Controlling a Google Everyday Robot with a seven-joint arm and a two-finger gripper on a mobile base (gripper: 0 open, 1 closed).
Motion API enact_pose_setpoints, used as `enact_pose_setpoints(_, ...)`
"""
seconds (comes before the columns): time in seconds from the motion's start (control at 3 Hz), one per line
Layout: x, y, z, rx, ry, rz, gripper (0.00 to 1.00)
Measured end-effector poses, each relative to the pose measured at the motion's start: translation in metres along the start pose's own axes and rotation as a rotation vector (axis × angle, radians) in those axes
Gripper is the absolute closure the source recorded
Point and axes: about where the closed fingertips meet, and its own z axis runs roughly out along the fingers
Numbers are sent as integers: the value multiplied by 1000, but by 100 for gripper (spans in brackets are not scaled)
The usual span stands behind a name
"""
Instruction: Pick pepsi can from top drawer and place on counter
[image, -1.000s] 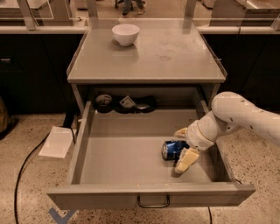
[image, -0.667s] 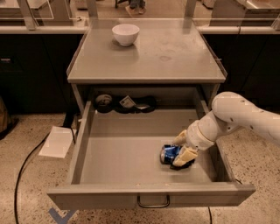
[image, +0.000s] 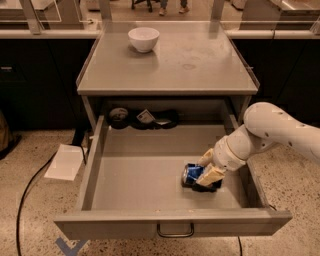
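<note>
The pepsi can (image: 191, 173), blue and dented, lies on its side on the floor of the open top drawer (image: 140, 170), at its right front. My gripper (image: 208, 167) reaches in from the right on a white arm. Its tan fingers (image: 210, 176) are closed around the can's right end, one behind it and one in front. The can rests on the drawer floor. The grey counter (image: 190, 60) is the tabletop right above the drawer. The drawer's pull handle (image: 175, 232) shows on its front panel.
A white bowl (image: 143, 39) stands at the counter's back left. Dark items and a small packet (image: 142, 118) lie at the drawer's back. A sheet of paper (image: 64, 161) and a black cable (image: 30, 190) lie on the floor to the left.
The fingers have drawn closer together around the can. The can and the arm have barely moved.
</note>
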Motion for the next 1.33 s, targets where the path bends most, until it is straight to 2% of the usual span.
enact_pose_setpoints(0.33, -31, 3, -34, -18, -29, 2, 100)
enact_pose_setpoints(0.67, -73, 6, -79, -50, -49, -42, 100)
enact_pose_setpoints(1.0, -120, 0, -136, -38, -80, -115, 100)
enact_pose_setpoints(1.33, -161, -24, -190, 34, -121, -179, 100)
